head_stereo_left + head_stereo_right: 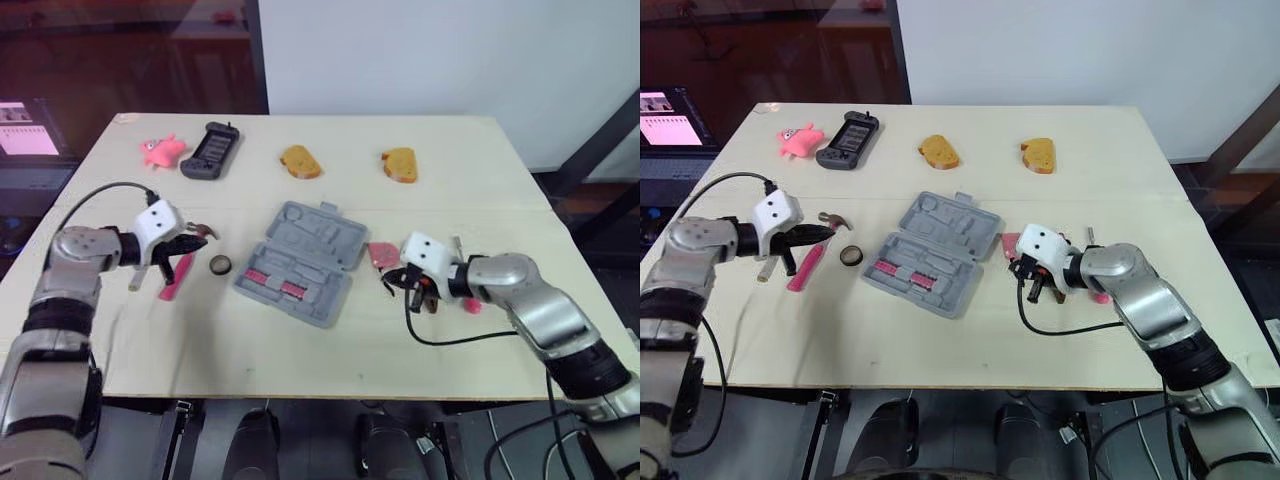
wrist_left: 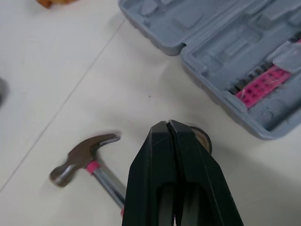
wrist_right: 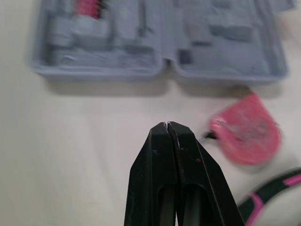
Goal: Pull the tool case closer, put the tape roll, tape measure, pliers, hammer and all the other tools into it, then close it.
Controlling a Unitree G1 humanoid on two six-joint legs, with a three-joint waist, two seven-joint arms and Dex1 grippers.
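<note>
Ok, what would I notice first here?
The open grey tool case in the middle of the table, with pink pieces inside. Beside it on the robot's left lies a pink-handled hammer near the shut left gripper; on the right, a pink tape measure near the shut right gripper.

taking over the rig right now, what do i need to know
Left gripper: shut, empty, over the hammer, beside the tape roll.
Right gripper: shut, empty, near the tape measure and pliers.
Tool case: open, mid-table, between the two groups.
Done: none of these tools loaded yet.
Left: load the tools, then close the case.
</note>
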